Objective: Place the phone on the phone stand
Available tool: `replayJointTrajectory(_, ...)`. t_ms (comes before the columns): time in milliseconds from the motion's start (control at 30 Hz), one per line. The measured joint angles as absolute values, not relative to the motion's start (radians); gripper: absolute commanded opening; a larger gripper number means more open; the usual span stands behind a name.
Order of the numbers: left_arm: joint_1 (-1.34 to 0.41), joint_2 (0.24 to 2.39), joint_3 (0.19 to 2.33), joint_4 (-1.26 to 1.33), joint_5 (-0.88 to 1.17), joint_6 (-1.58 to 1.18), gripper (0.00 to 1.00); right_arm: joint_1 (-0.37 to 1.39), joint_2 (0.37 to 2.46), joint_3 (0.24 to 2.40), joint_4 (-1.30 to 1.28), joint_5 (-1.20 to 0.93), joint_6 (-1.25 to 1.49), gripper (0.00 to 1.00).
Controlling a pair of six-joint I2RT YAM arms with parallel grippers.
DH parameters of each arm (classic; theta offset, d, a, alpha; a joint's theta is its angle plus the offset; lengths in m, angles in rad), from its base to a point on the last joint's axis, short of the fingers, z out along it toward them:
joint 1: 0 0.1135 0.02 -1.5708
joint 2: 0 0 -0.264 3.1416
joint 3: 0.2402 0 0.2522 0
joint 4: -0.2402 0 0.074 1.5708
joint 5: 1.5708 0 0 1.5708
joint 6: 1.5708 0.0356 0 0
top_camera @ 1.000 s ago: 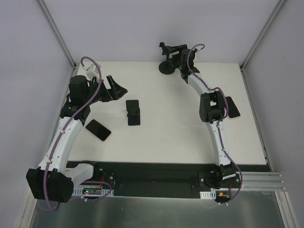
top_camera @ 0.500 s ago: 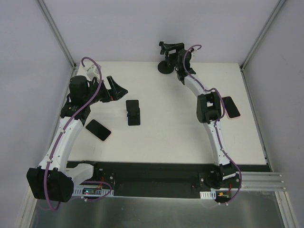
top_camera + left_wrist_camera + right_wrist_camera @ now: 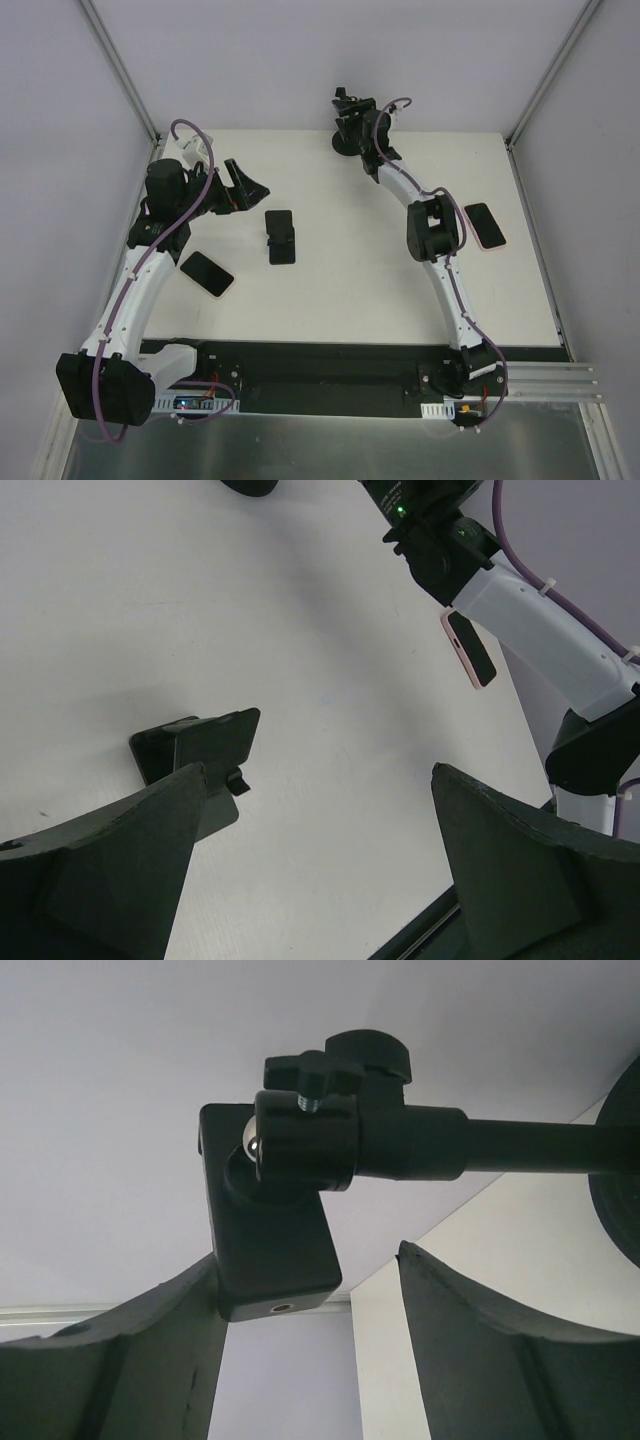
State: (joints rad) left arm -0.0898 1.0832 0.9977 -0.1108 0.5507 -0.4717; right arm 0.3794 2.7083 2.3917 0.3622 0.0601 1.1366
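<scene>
A pink-cased phone [image 3: 486, 225] lies face up at the table's right side, also in the left wrist view [image 3: 468, 648]. A second phone [image 3: 207, 273] lies at the left. A small black folding stand [image 3: 281, 237] sits mid-table, also in the left wrist view [image 3: 195, 748]. A tall black stand with a round base [image 3: 343, 146] is at the back edge. My right gripper [image 3: 347, 106] is open at its head; the clamp block [image 3: 270, 1250] sits between the jaws, against the left finger. My left gripper [image 3: 246, 186] is open and empty, up-left of the folding stand.
White walls and metal frame posts [image 3: 120, 70] close in the table on three sides. The black rail [image 3: 320, 370] with the arm bases runs along the near edge. The right arm's links [image 3: 432, 225] stretch over the table beside the pink phone.
My right arm has swung left toward the tall stand's head, uncovering the pink phone. The stand's head has shifted slightly left. The left arm has not moved.
</scene>
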Motion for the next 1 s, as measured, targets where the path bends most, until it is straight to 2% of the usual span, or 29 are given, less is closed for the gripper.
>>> replayJointTrajectory(100,-0.09,1.083,0.997,-0.109,0.551,-0.472,0.93,0.374,2.712,2.392,0.366,0.064,1.137,0.71)
replayJointTrajectory(167,-0.09,1.083,0.995,-0.109,0.551,-0.472,0.93,0.368,2.712,2.393,0.368,0.064,1.137,0.68)
replayJointTrajectory(200,-0.09,1.083,0.994,-0.109,0.551,-0.472,0.93,0.364,2.712,2.394,0.367,0.064,1.137,0.6)
replayJointTrajectory(267,-0.09,1.083,0.99,-0.109,0.551,-0.473,0.93,0.358,2.712,2.397,0.372,0.056,1.135,0.53)
replayJointTrajectory(300,-0.09,1.083,0.989,-0.109,0.551,-0.473,0.93,0.356,2.712,2.401,0.374,0.056,1.134,0.41)
replayJointTrajectory(367,-0.09,1.084,0.988,-0.109,0.552,-0.473,0.93,0.353,2.712,2.407,0.385,0.049,1.134,0.3)
replayJointTrajectory(400,-0.09,1.084,0.988,-0.109,0.552,-0.473,0.93,0.352,2.712,2.408,0.384,0.046,1.133,0.2)
replayJointTrajectory(467,-0.09,1.085,0.988,-0.109,0.557,-0.474,0.93,0.348,2.712,2.408,0.385,0.034,1.137,0.1)
replayJointTrajectory(500,-0.09,1.085,0.988,-0.109,0.56,-0.474,0.93,0.346,2.712,2.407,0.387,0.024,1.139,0.01)
replayJointTrajectory(600,-0.09,1.085,0.988,-0.107,0.57,-0.479,0.93,0.333,2.701,2.362,0.435,-0.037,1.143,0.01)
replayJointTrajectory(700,-0.09,1.087,0.988,-0.107,0.577,-0.48,0.92,0.318,2.602,2.184,0.513,-0.125,1.142,0.01)
replayJointTrajectory(1000,-0.09,1.129,0.988,-0.086,0.649,-0.491,0.87,0.318,2.03,1.387,0.525,-0.399,1.053,0.01)
